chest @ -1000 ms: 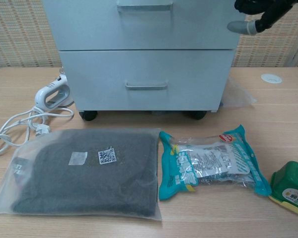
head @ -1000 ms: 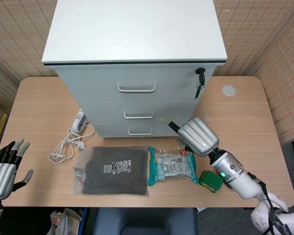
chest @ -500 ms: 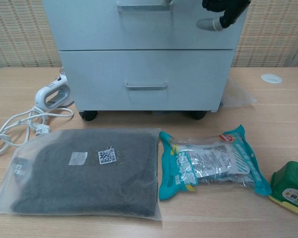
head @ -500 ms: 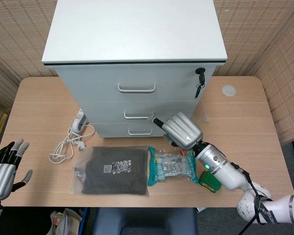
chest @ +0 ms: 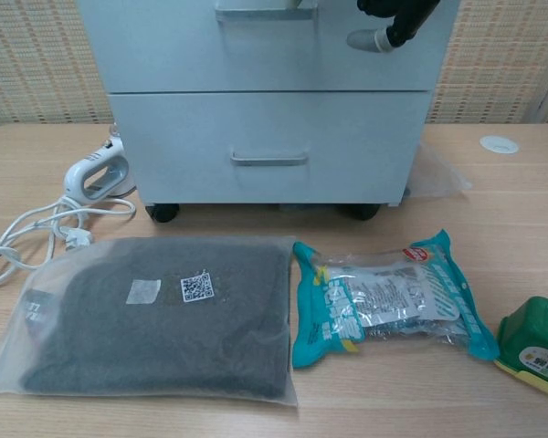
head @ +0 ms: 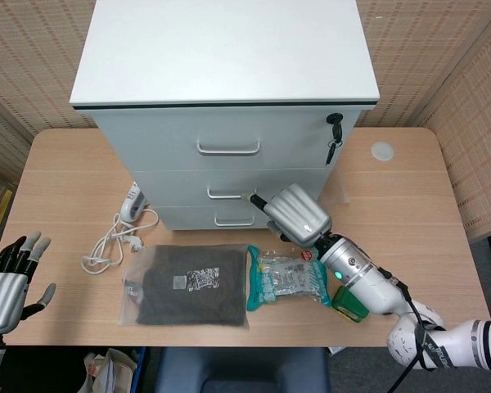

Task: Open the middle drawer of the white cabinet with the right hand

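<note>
Head view shows the silver right hand (head: 297,214) close to the middle drawer (head: 229,188) of the tall white metal cabinet (head: 225,123), just at the right end of its thin silver handle (head: 231,195). It holds nothing, and I cannot tell if its fingers are apart or curled. The drawer looks closed, so this is the reaching step. Next, I think, the fingers must hook the handle and pull toward 6 o'clock. The left hand (head: 6,282) rests open, at 8 o'clock above the wooden worktop's left front corner
</note>
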Motion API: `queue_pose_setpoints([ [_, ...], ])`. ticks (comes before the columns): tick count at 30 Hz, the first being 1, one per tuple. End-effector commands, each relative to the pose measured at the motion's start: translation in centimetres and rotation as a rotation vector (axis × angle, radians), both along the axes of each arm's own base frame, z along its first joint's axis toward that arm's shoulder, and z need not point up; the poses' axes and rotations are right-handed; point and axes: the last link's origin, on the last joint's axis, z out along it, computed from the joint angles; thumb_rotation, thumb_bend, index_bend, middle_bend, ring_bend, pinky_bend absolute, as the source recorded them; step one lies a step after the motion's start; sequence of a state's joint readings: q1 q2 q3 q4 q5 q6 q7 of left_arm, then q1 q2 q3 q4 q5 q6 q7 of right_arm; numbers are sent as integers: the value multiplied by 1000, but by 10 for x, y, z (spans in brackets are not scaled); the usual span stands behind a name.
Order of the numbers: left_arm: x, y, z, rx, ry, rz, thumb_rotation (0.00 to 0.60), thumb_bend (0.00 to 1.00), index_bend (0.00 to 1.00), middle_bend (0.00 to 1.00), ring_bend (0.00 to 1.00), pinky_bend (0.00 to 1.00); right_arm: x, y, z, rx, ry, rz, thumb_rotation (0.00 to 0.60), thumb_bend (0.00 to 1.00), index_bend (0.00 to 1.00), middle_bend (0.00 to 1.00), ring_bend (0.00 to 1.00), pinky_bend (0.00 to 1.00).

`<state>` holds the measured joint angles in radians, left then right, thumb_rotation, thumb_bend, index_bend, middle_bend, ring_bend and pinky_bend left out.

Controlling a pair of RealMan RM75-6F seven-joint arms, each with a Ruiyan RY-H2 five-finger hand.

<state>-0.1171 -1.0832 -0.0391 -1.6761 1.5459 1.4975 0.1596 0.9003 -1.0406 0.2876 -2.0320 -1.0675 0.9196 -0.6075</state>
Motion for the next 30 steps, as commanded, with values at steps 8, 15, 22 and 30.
queue_pose_setpoints([
  [8,1,0,-1,-2,-2,0,600,325,81,19,27,112,1,-4,-5,-7,13,0,600,374,205,902,903,800],
  [15,0,0,0,-4,-2,6,600,325,80,19,27,112,5,-9,-8,-11,18,4,600,374,205,902,903,801],
  [22,0,0,-1,-6,-2,5,600,325,80,19,27,112,6,-11,-13,-10,42,9,600,374,205,902,903,801],
  [30,0,0,-2,-8,-4,4,600,325,79,19,27,112,5,-7,-18,-5,58,14,600,374,205,902,903,801],
])
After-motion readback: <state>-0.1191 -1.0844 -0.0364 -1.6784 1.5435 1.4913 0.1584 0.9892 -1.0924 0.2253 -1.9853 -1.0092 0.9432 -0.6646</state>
